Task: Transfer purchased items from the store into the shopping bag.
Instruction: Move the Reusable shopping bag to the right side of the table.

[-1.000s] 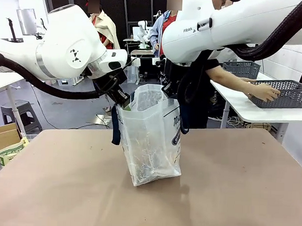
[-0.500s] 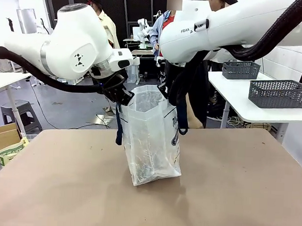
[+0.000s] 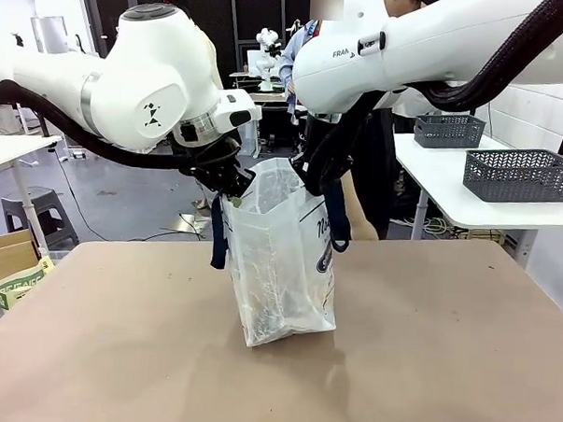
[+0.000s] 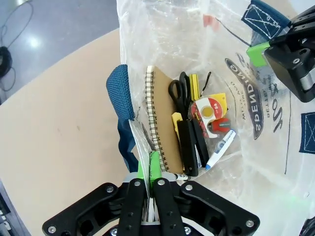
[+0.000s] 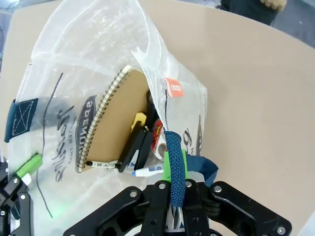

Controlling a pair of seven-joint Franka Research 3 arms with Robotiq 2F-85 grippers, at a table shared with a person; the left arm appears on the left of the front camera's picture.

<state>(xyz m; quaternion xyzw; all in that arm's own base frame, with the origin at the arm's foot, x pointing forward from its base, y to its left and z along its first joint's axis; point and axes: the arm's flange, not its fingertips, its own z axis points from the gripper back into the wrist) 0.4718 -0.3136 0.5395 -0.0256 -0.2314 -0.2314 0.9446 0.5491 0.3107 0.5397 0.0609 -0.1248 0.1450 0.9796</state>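
- Clear plastic shopping bag [image 3: 284,258] stands upright on the brown bench [image 3: 443,358], its mouth held wide from above by the two arms.
- Left tool [image 4: 149,169] is pinched closed on the bag's thin plastic rim, at the side of the bag's mouth towards the robot's left.
- Right tool [image 5: 174,169] is clamped on the navy handle [image 5: 172,142] at the opposite side of the bag's mouth, with the strap running up through its grip.
- Purchased items lie inside the bag, down at its bottom:
- a brown spiral-bound notebook [image 4: 165,123] leans flat against one wall of the bag;
- black scissors [image 4: 181,93] and a long black piece [image 4: 187,145] lie just beside it;
- a red and yellow packet [image 4: 212,112] and a small white-and-blue piece [image 4: 220,146] sit next to those, towards the bag's printed wall.
- Two dark grey lattice baskets [image 3: 519,175] sit on a white bench [image 3: 450,204] well behind the bag, to its right.
- A person [image 3: 377,168] stands behind the bag.
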